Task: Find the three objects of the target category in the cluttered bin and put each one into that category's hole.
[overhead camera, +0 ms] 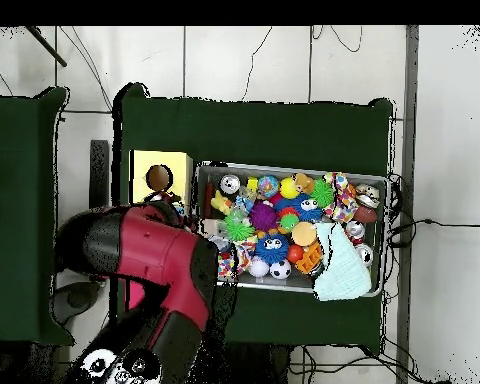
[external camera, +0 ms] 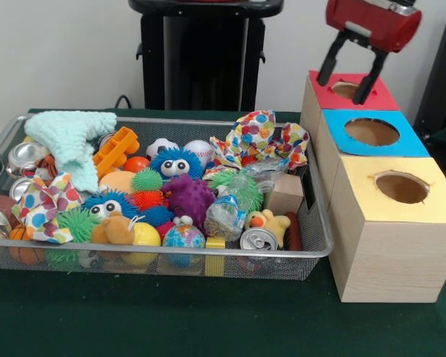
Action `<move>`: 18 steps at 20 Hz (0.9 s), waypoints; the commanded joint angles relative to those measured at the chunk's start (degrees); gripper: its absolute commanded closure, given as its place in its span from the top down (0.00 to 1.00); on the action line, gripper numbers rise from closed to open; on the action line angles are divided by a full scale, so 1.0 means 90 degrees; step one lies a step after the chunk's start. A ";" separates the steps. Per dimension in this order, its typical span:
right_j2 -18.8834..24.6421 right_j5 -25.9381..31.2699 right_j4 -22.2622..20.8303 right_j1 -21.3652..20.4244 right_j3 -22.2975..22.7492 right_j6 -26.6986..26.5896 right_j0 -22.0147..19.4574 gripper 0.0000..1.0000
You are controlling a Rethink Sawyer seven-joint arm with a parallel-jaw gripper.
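Claw [external camera: 352, 77], upper right of front view, spread open and empty over red hole [external camera: 347, 90]; overhead, arm [overhead camera: 144, 260] hides both.

The fingers [external camera: 366, 76] hang spread directly above the hole [external camera: 347, 90] in the rearmost box [external camera: 351, 97]. Two more boxes [external camera: 390, 216] stand in a row in front of it, toward the camera. To the left of the fingers and lower, the bin [external camera: 323, 238] sits on the surface [external camera: 208, 320], beside the boxes. One plastic bundle [external camera: 224, 217] lies inside the bin near its front right part.
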 commanded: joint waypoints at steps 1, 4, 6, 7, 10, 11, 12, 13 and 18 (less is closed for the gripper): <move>0.0821 -0.0591 -0.0088 -0.0428 0.0916 0.0411 -0.0751 1.00; 0.0985 -0.1041 -0.0066 -0.0620 0.1402 0.0559 -0.0765 1.00; 0.1068 -0.1394 -0.0061 -0.0623 0.1631 0.0742 -0.0761 1.00; 0.1155 -0.1594 -0.0027 -0.0625 0.1753 0.0830 -0.0788 1.00; 0.1327 -0.2170 0.0075 -0.0477 0.1984 0.1195 -0.0760 1.00; 0.1326 -0.2312 0.0123 -0.0399 0.2030 0.1344 -0.0715 1.00; 0.1275 -0.2399 0.0154 -0.0307 0.2029 0.1464 -0.0643 1.00; 0.1276 -0.2452 0.0197 -0.0303 0.2055 0.1507 -0.0643 1.00; 0.1225 -0.2478 0.0319 -0.0285 0.2121 0.1524 -0.0587 1.00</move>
